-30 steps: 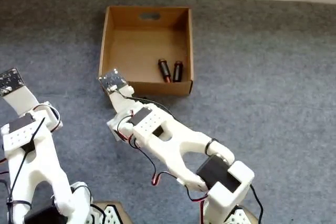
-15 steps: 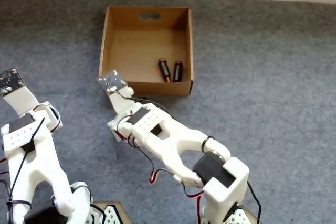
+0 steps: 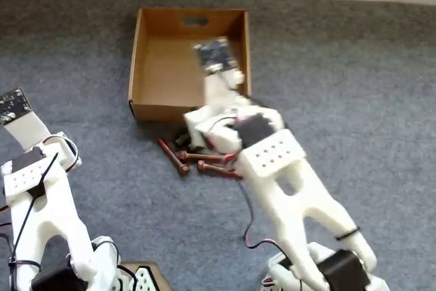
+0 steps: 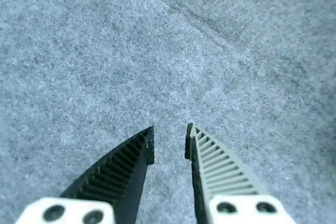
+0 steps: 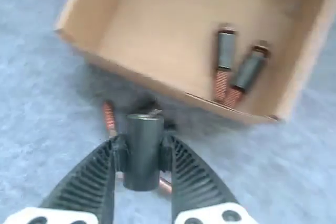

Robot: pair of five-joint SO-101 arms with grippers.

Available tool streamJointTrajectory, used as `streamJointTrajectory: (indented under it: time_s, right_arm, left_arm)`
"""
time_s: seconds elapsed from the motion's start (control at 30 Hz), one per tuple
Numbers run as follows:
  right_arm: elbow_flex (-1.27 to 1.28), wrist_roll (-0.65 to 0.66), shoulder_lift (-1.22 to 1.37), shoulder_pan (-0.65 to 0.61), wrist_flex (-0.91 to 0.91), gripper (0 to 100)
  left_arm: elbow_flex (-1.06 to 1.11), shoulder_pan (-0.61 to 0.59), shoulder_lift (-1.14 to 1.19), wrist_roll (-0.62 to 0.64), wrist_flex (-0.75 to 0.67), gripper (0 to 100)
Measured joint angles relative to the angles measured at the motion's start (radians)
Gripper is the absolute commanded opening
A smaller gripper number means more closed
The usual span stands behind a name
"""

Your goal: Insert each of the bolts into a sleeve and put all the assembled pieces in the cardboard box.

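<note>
Right gripper (image 5: 143, 153) clamped on one dark sleeve (image 5: 143, 129), held upright just outside the cardboard box (image 3: 139, 52).

The cardboard box holds two assembled pieces (image 5: 226, 64), lying side by side against its front wall near a corner. The left gripper (image 4: 169, 142) hangs over bare grey carpet (image 4: 105, 51), well apart from the box, its jaws a little apart and holding nothing. Three bolts (image 3: 204, 157) lie loose on the carpet just in front of the box, close together beneath the right arm.
</note>
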Motion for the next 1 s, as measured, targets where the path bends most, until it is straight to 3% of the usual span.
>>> streamJointTrajectory:
  time_s: [0.2,0.4,0.57,0.73,1.0]
  right_arm:
    - [0.167,0.135,-0.074,0.250,0.101,0.5]
    - [0.500,0.282,-0.110,0.427,-0.117,0.5]
    - [0.686,0.368,-0.117,0.436,-0.242,2.6]
    - [0.700,0.381,-0.118,0.436,-0.255,16.5]
    - [0.695,0.381,-0.124,0.400,-0.175,14.6]
  left_arm:
    - [0.000,0.008,0.000,0.000,0.000,12]
    - [0.000,0.031,0.000,0.000,0.000,12]
    - [0.000,0.037,0.000,0.000,0.000,12]
    - [0.000,0.037,0.000,0.000,0.000,12]
    - [0.000,0.037,0.000,0.000,0.000,12]
